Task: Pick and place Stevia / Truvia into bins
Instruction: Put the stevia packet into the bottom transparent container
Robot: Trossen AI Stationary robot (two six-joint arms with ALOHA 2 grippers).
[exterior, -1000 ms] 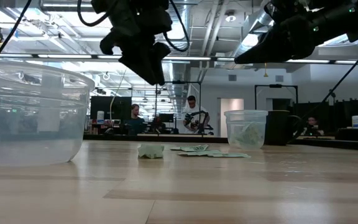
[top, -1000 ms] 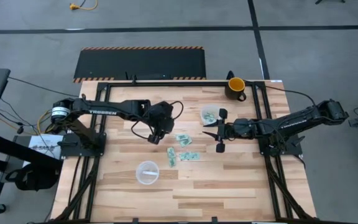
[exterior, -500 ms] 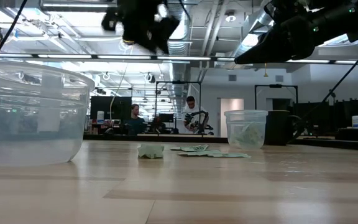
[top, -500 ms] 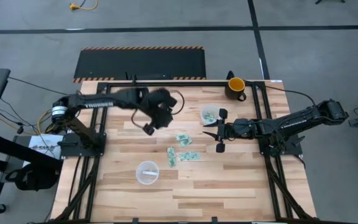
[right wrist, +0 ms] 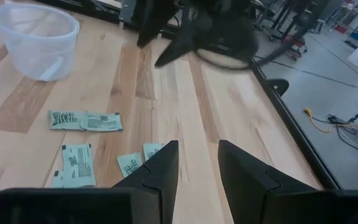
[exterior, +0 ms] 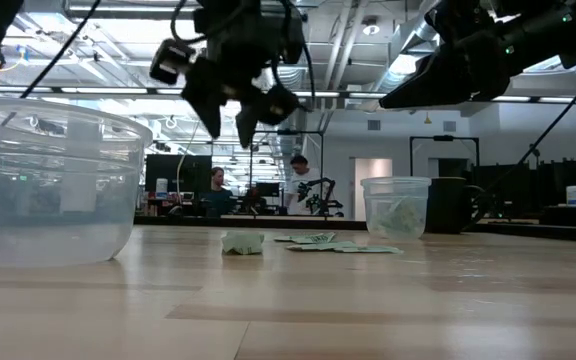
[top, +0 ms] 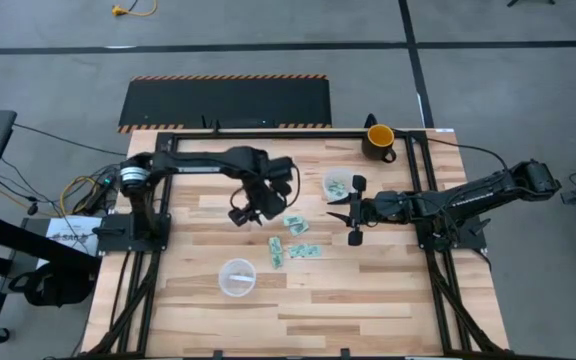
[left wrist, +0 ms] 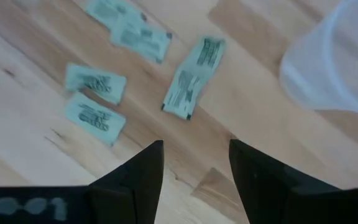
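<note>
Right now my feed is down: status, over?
Left end effector open, empty, above table beside sachets. Right end effector open, idle near far cup. Near cup holds no green sachet. Path clear.

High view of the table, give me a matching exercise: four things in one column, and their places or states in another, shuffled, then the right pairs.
Things:
1. dark mug
2. cup near the mug
3. cup near the front edge
4. left gripper

Places or states:
A. holds green sachets
B. at the table's far edge, yellow inside
C. raised above the table beside the loose sachets, fingers open
D. holds no green sachets, only something small and pale

Pairs: 1-B, 2-A, 3-D, 4-C
</note>
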